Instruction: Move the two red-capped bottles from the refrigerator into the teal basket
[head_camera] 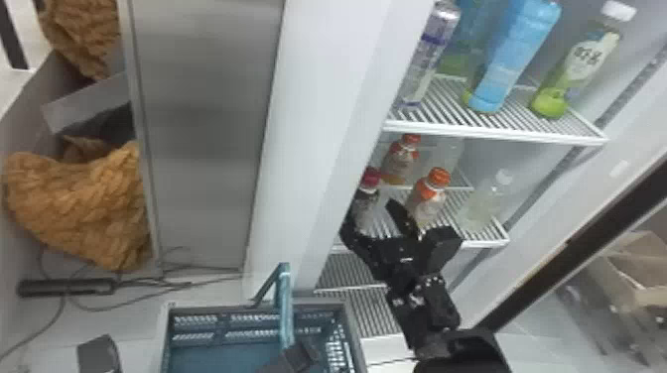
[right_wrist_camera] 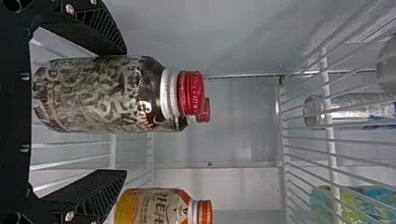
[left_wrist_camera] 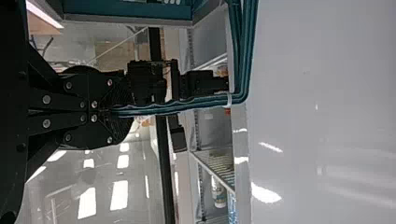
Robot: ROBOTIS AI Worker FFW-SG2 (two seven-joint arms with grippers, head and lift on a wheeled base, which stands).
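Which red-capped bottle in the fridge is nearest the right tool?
The front bottle, dark and between the right tool's open fingers; the rear bottle stands behind it, mostly hidden.

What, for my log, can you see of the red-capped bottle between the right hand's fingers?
The red-capped bottle stands upright on a wire shelf, left of an orange-capped bottle. Its cap is on, above a white collar; the dark shoulder bears pale lettering, and the body is mottled grey, perhaps plastic. The open right hand flanks it: one finger is clear; whether the other touches, I cannot tell.
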